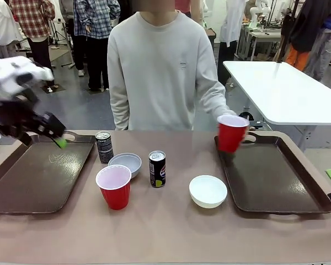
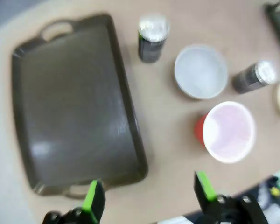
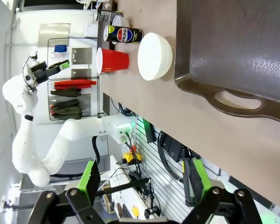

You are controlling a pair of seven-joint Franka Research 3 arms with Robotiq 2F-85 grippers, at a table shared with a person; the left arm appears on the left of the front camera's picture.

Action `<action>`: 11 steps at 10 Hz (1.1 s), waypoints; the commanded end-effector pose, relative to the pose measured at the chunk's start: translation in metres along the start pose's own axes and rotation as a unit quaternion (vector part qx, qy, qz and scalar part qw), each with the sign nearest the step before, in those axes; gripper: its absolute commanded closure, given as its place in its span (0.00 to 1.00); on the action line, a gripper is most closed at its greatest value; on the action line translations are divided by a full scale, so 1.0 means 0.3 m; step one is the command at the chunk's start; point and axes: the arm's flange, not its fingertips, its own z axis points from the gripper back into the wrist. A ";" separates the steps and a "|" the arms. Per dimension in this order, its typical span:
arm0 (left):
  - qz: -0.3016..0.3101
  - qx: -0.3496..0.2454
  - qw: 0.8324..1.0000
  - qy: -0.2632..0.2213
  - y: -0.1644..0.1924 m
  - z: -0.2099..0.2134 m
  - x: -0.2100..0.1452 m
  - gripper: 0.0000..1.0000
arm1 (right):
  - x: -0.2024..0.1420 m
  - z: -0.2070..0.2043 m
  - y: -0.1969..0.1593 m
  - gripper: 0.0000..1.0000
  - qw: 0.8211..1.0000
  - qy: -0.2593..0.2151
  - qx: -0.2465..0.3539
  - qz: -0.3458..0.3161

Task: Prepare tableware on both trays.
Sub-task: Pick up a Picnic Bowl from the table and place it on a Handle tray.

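Two dark brown trays lie on the table, the left tray (image 1: 22,187) and the right tray (image 1: 281,182), both bare. A person's hand holds a red cup (image 1: 230,132) over the right tray's far left corner. Between the trays stand another red cup (image 1: 115,186), a pale grey-blue bowl (image 1: 126,163), a white bowl (image 1: 208,190) and two dark cans (image 1: 104,147) (image 1: 157,168). My left gripper (image 1: 54,135) (image 2: 148,193) hangs open above the left tray (image 2: 74,107), holding nothing. My right gripper (image 3: 143,177) is open off the right side of the right tray (image 3: 233,46).
The left wrist view looks down on a can (image 2: 151,37), the grey-blue bowl (image 2: 200,71) and the red cup (image 2: 226,132) to the tray's side. The person stands at the far edge. A white table (image 1: 287,88) stands behind on the right.
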 end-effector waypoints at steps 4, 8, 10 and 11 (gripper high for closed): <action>0.018 0.037 0.998 0.040 -0.208 -0.127 0.144 0.00 | -0.004 0.003 -0.006 0.00 1.000 0.000 0.006 0.003; -0.009 0.058 0.998 0.035 -0.213 -0.161 0.077 0.00 | -0.004 0.003 -0.006 0.00 1.000 0.000 0.006 0.003; 0.019 0.029 0.999 0.040 -0.233 -0.179 0.203 0.00 | -0.004 0.003 -0.006 0.00 1.000 0.000 0.006 0.003; 0.033 0.018 0.999 0.037 -0.291 -0.223 0.278 0.00 | -0.004 0.003 -0.006 0.00 1.000 0.000 0.006 0.003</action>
